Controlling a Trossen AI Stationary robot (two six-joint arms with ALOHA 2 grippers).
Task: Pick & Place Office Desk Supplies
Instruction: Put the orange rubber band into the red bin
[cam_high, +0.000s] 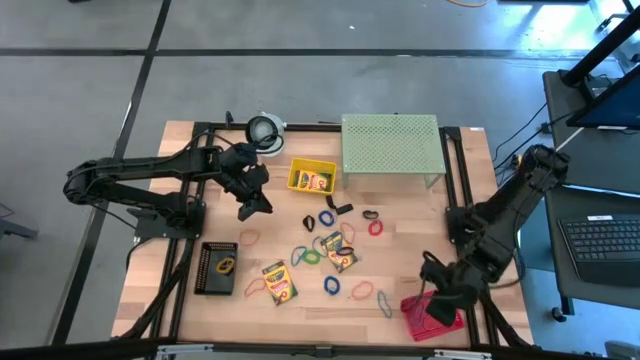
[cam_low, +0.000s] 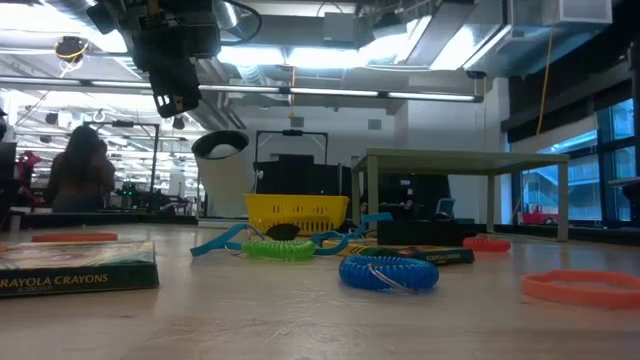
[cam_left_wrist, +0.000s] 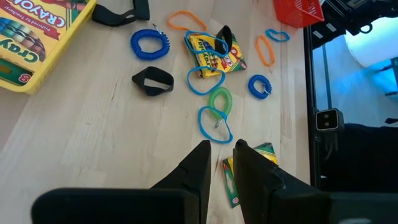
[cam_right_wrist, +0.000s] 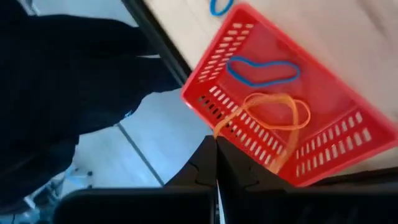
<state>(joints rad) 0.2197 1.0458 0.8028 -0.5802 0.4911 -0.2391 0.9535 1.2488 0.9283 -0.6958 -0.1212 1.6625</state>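
Note:
Crayon boxes (cam_high: 279, 282) (cam_high: 340, 252), coloured rubber bands (cam_high: 331, 286) and black clips (cam_high: 328, 217) lie scattered on the wooden table's middle. One crayon box lies in a yellow basket (cam_high: 312, 178). My right gripper (cam_right_wrist: 216, 144), at the near right corner over a red basket (cam_high: 432, 318), is shut on an orange rubber band (cam_right_wrist: 273, 115). A blue band (cam_right_wrist: 261, 71) lies on the basket's floor. My left gripper (cam_left_wrist: 219, 155) hangs above the table left of the yellow basket (cam_high: 255, 203), its fingers a narrow gap apart with nothing between them. My right gripper pinches the orange rubber band by one end of its loop (cam_right_wrist: 225, 127) between its shut fingertips, coming from above and slanting down. The rest of the loop hangs slack over the red basket's slotted wall (cam_right_wrist: 249, 146). Whether it touches the basket, I cannot tell.
A pale green perforated stand (cam_high: 390, 148) stands at the far edge, with a white-and-grey roll (cam_high: 265, 130) to its left. A black tray (cam_high: 218, 266) lies near the table's left side. In the low view a person (cam_low: 78, 165) shows in the room beyond.

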